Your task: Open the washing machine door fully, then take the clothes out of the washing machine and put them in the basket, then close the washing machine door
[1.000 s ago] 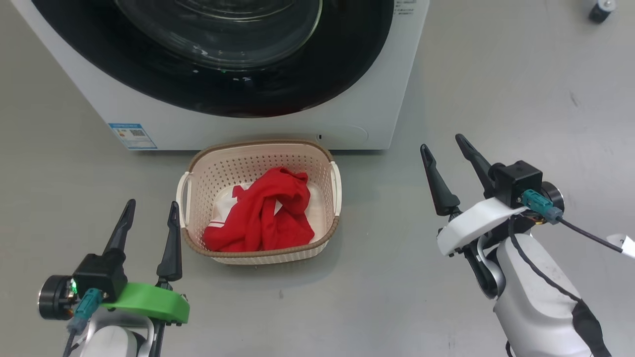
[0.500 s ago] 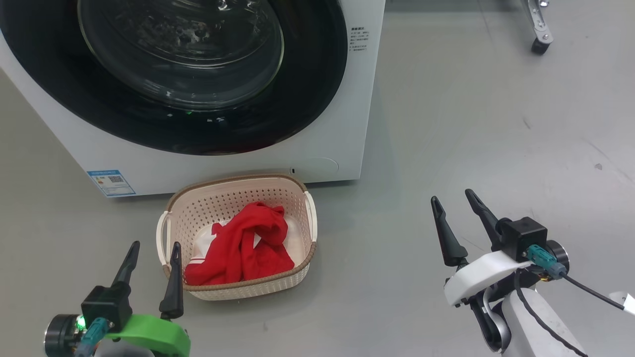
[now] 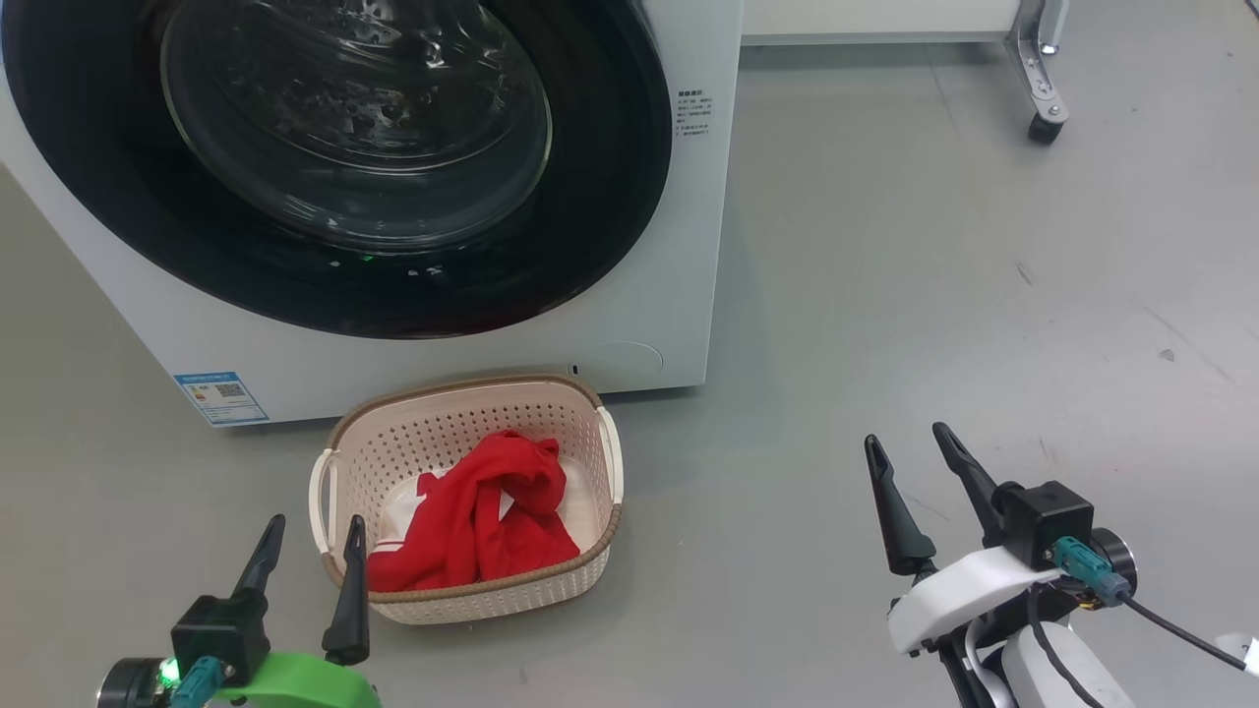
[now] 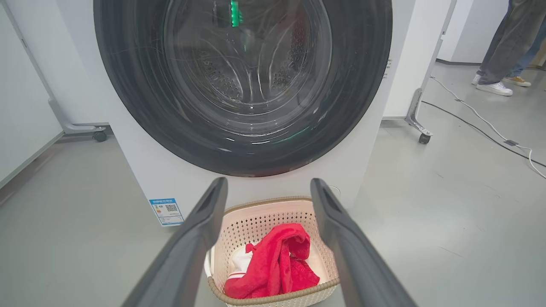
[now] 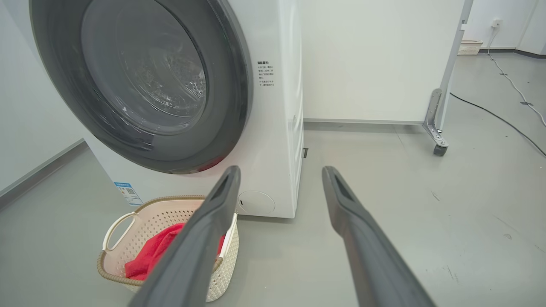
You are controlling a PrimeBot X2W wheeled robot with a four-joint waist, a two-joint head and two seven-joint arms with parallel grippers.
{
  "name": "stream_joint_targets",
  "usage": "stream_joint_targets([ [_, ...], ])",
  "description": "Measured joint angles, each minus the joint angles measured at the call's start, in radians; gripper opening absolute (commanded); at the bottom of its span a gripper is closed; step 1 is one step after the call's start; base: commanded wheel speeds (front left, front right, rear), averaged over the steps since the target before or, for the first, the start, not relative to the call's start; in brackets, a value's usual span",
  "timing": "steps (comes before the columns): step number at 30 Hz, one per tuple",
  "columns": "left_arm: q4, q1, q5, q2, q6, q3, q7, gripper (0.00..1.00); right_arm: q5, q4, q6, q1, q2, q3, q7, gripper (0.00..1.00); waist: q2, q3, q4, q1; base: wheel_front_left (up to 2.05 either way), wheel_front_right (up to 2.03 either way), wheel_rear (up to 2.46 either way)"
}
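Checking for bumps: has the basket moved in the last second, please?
No. The basket keeps its place by the blue sticker on the washing machine; the camera shifted.

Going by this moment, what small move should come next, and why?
Probably none beyond settling the arms at rest: the washing machine door looks shut flush on the washing machine, the clothes lie in the basket, and the left gripper and right gripper stand open, empty. The task looks done.

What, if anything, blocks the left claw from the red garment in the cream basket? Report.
Probably nothing; it looks reachable. The open left claw hangs beside the cream perforated plastic basket, whose top is uncovered, and the red fabric garment lies exposed inside.
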Motion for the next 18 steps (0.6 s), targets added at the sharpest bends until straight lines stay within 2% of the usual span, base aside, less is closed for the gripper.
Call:
stream_joint_targets([
  [18, -0.034, 0.038, 0.000, 0.000, 0.012, 0.000, 0.012, 1.00, -0.002, -0.040, 0.000, 0.044, 0.003, 0.004, 0.000, 1.00, 0.0000, -0.012, 0.015, 0.0000, 0.00, 0.00, 0.00],
])
